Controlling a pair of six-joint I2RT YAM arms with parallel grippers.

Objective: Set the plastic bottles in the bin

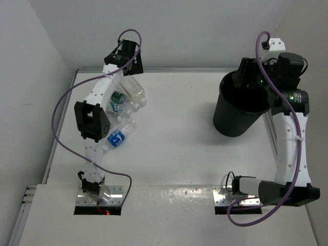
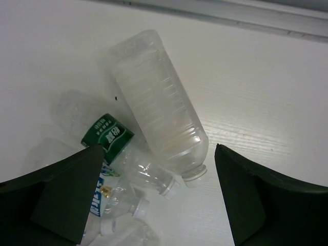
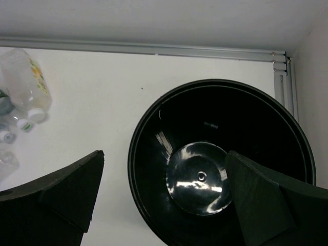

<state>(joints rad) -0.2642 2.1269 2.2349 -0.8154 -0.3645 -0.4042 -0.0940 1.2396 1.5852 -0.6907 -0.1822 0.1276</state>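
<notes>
Both arms are bolted at the near edge of the table [image 1: 179, 154]. The left arm [image 1: 92, 120] goes away from its base, bends at a black joint and reaches to the far edge on the left. The left end effector [image 1: 125, 57] hangs there over the plastic bottles [image 1: 134, 92]. Its jaws are wide apart and hold nothing. The right arm [image 1: 289, 143] stands tall and bends over to the left. The right end effector [image 1: 248, 77] hangs above the bin [image 1: 233, 115] at the far right. It is wide open too, and nothing is in it.

The top view shows the blue-label bottle [image 1: 117, 137], the nearest one, just beside the left arm. Its long side slants from near-left to far-right.

Only the left wrist view shows the pile up close. The big bottle [image 2: 156, 107] lies flat on its side. Its white cap points to the lower right of that view and its flat bottom to the upper left. The green-label bottle [image 2: 106, 138] touches its side.

Only the right wrist view looks down into the bin, right to its shiny round bottom. The bin stands upright, well apart from the bottles.
</notes>
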